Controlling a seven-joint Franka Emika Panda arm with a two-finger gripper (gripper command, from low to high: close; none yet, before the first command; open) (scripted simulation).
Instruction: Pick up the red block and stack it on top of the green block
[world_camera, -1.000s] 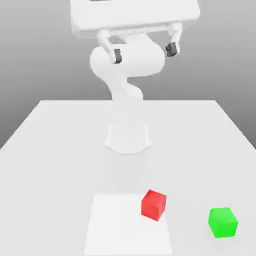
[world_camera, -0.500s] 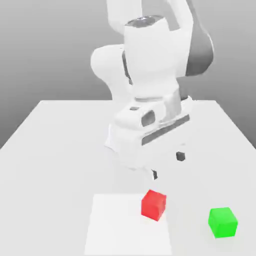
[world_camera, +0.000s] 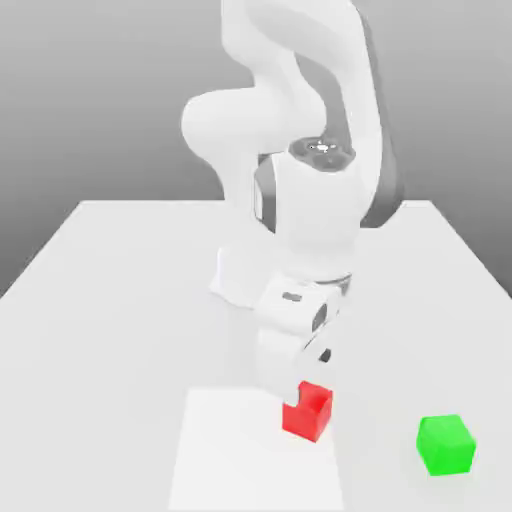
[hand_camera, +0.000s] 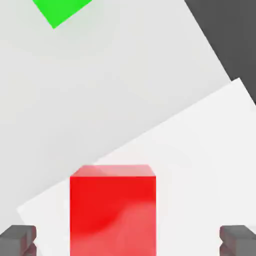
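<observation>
While the green block (world_camera: 446, 445) sits toward the exterior view's right, near the front of the pale tabletop (world_camera: 120, 330), the white square (world_camera: 250, 450) lies to the exterior view's left of it, its surface a brighter white than the tabletop around it. The green block is well apart from both this square and the red block (world_camera: 307, 412).

The red block rests at the square's edge on the side toward the green block. Directly over it is the hand (world_camera: 310, 378), pointing down and open, with its fingers (hand_camera: 237, 242) spread wider than the block. In the hand view the red block lies between the two fingers, with a gap on either side; it is nearer one finger than the other, and its sides run square to them. Nothing is gripped. In the exterior view, one fingertip overlaps the block's upper corner on the exterior view's left.

Behind and above the hand, the white arm (world_camera: 315, 215) bends up and back toward its base (world_camera: 240, 275), which stands farther back on the tabletop. Beyond the tabletop's far edge is a plain grey background (world_camera: 90, 100), darker low down and lighter toward the top.
</observation>
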